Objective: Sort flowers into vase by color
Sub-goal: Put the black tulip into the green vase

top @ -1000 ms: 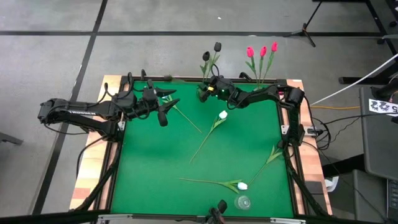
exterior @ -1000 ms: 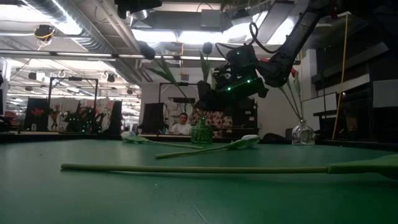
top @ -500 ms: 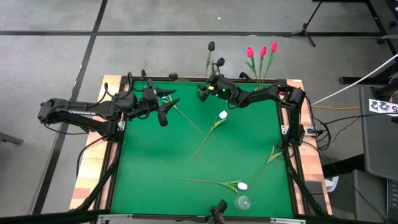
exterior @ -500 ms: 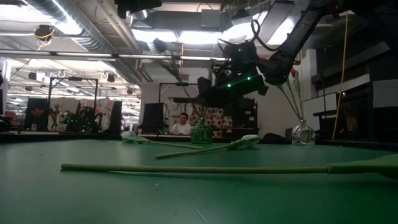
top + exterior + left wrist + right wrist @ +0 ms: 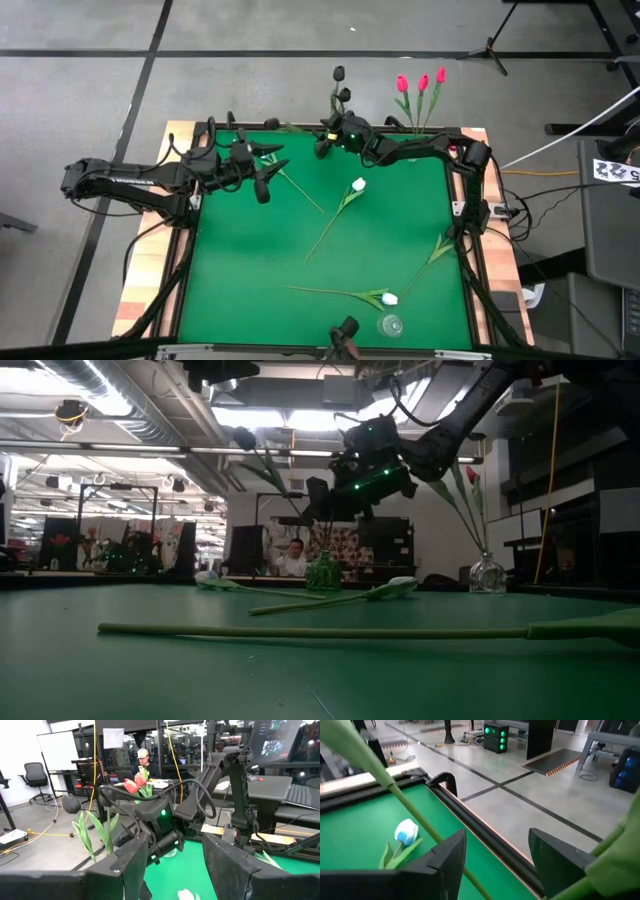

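Observation:
Black tulips (image 5: 339, 73) (image 5: 243, 437) stand in a green vase (image 5: 323, 573) at the table's far edge, leaning. My right gripper (image 5: 322, 140) (image 5: 318, 492) hovers open above that vase; a green stem (image 5: 385, 775) runs past and between its fingers. Whether it touches them does not show. Red-pink tulips (image 5: 422, 82) stand in a clear vase (image 5: 487, 573) at the far right. White tulips (image 5: 358, 185) (image 5: 390, 298) lie flat on the green mat. My left gripper (image 5: 270, 175) (image 5: 175, 850) waits open near the far left, beside another stem (image 5: 300, 192).
A leafy stem (image 5: 435, 250) lies near the right edge. A small clear glass vase (image 5: 390, 325) stands at the near edge, beside a dark object (image 5: 345, 330). The table's raised frame (image 5: 300, 128) borders the mat. A person (image 5: 293, 560) sits in the room beyond the table.
My right gripper has risen and moved a little toward the table's far edge, above the green vase. The black tulips in the vase have swayed, and their heads stand at different places than a second ago. My left arm has kept still.

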Controlling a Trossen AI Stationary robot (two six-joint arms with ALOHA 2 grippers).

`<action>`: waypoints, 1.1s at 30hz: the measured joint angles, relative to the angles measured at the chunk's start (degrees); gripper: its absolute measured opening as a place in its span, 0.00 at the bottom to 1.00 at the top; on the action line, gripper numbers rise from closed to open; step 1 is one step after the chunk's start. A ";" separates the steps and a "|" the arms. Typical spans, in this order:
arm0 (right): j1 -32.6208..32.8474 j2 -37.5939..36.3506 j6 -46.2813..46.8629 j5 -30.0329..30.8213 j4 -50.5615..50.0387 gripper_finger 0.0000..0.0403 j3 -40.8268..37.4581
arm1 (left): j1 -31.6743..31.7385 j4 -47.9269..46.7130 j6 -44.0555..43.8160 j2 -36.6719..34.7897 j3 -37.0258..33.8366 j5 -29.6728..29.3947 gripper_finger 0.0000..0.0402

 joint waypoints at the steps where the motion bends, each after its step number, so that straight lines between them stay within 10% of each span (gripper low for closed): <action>1: 0.01 -0.02 -0.61 0.00 -0.78 0.53 0.60 | 0.01 0.00 0.00 0.00 0.00 0.00 0.46; 33: -0.73 -9.26 -10.52 -0.04 -24.92 0.53 1.45 | 2.29 -0.06 -0.69 0.00 0.00 0.02 0.46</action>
